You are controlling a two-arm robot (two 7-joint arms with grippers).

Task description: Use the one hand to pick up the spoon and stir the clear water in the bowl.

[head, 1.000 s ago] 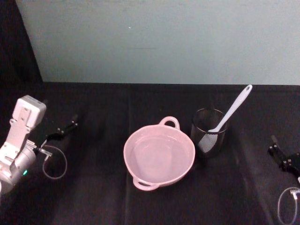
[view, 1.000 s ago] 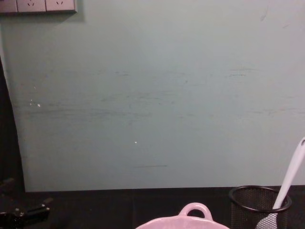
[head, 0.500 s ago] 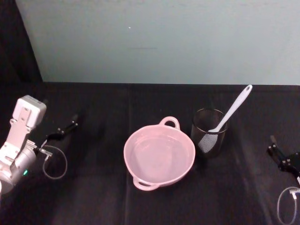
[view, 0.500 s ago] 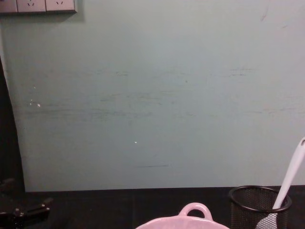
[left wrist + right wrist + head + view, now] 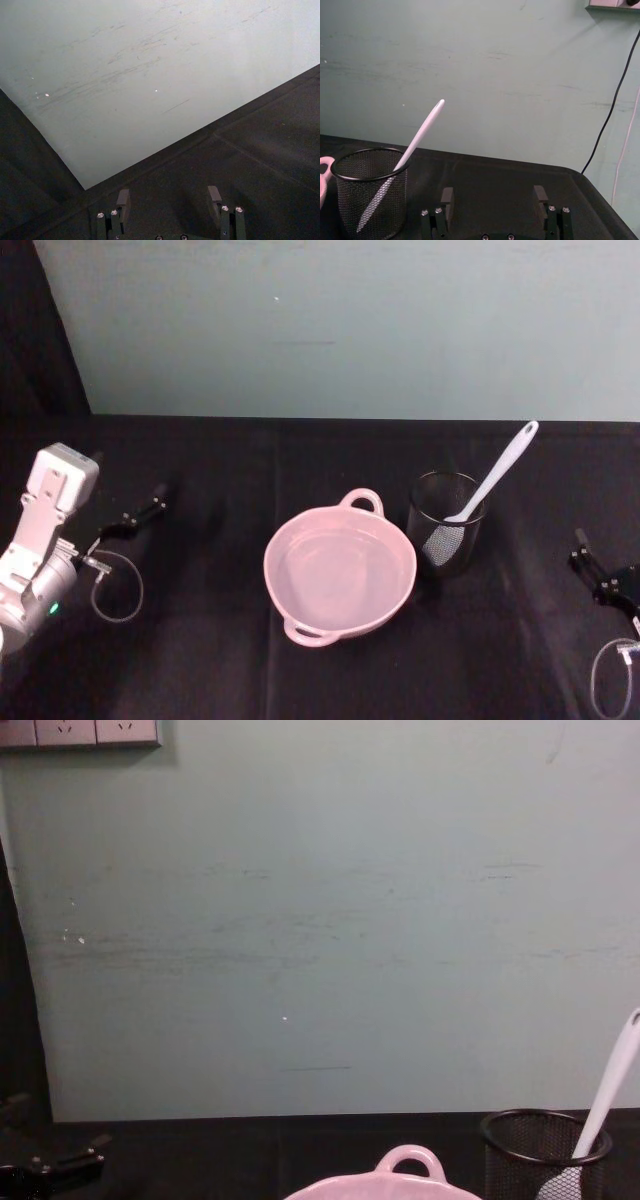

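The right gripper [image 5: 492,195] has its jaws spread wide with nothing between them, low over the table [image 5: 200,660] at about 3 o'clock in the head view, where it [image 5: 600,578] sits at the edge; against the frames of a second ago it has not moved, so the reach has not yet begun. The left gripper [image 5: 170,200] is likewise released and empty, at about 9 o'clock [image 5: 135,515], and its place is unchanged; it looks parked.

Outward from the right gripper, toward 9 o'clock of it, stands the cup [image 5: 445,532], black wire mesh; the spoon [image 5: 497,475] stands inside it, head down at the bottom, handle leaning out over the rim toward 1 o'clock; it has not shifted. Just beside the cup, toward 8 o'clock, is the bowl [image 5: 340,570], pink, with clear water that lies flat and unrippled; one loop handle points to 12 o'clock, the other to 7 o'clock.

So nothing has changed, and I judge the task to be at its very start: spoon not yet grasped, water unstirred; the right gripper is the nearer one, and the free handle above the rim seems the likely place to take hold.
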